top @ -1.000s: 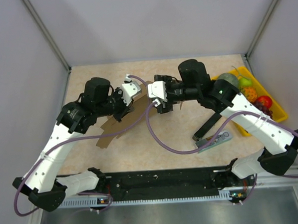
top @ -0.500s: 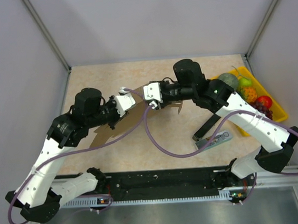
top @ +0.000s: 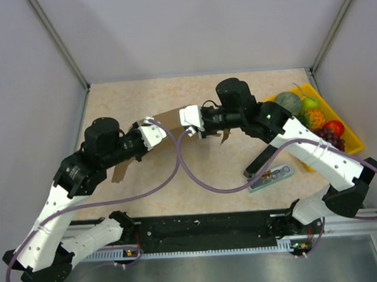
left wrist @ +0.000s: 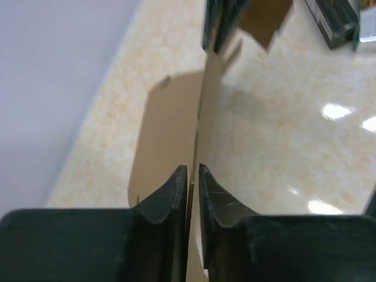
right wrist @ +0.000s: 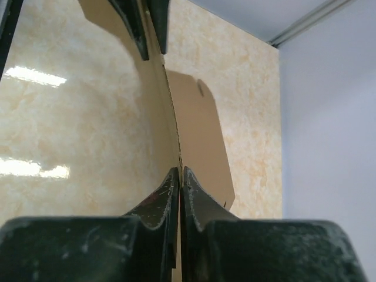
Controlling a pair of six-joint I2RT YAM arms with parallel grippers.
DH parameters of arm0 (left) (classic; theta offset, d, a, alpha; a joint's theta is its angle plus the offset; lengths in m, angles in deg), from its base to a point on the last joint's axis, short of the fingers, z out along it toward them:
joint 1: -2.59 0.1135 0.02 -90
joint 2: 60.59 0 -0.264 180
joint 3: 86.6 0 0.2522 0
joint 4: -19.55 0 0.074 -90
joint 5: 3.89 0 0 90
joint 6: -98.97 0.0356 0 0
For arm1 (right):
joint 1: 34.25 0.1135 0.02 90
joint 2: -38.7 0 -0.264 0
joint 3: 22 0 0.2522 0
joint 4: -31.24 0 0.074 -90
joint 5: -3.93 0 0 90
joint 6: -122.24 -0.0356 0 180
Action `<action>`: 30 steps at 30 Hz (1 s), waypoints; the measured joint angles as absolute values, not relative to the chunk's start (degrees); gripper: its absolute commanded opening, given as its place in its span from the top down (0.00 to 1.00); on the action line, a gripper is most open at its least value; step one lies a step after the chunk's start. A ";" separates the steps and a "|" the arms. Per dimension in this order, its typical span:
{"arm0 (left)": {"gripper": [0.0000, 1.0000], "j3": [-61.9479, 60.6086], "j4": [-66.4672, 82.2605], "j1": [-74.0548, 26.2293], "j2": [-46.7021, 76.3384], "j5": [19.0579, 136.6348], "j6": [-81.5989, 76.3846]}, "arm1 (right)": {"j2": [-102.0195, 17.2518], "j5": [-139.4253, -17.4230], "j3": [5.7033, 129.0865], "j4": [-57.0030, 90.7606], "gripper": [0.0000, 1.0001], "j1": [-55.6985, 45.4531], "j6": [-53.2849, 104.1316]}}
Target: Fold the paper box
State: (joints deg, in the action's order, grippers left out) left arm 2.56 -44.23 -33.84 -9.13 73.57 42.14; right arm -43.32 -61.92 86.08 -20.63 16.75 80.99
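Currently, over the bench (top: 227,158), the paper box (top: 169,118) is held on edge as a largely unfolded sheet, one edge held in the jaws of the left gripper (left wrist: 192,176) and right gripper (right wrist: 180,176); nearly all folding is judged outstanding.

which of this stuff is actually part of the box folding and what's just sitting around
Part of the job:
- paper box
- left claw and right claw, both pinching its edge

Just lying about:
- yellow tray of fruit
- flat grey-green gadget
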 measured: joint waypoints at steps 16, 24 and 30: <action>0.03 5.16 -14.94 -34.56 -33.91 91.08 23.76 | -42.69 -60.68 90.63 -11.72 1.00 16.23 53.58; 0.04 14.16 -10.74 -34.56 -36.25 86.32 17.99 | -40.72 -55.61 101.41 -3.06 1.00 15.16 25.54; 0.06 19.78 -14.33 -34.56 -32.93 85.77 14.05 | -35.67 -49.49 90.24 3.41 1.00 -1.45 7.40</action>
State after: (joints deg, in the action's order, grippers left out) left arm 19.78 -14.33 -34.56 -32.93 85.77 14.05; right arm -35.67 -49.49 90.24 3.41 -1.45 7.40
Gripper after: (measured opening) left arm 0.955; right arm 0.009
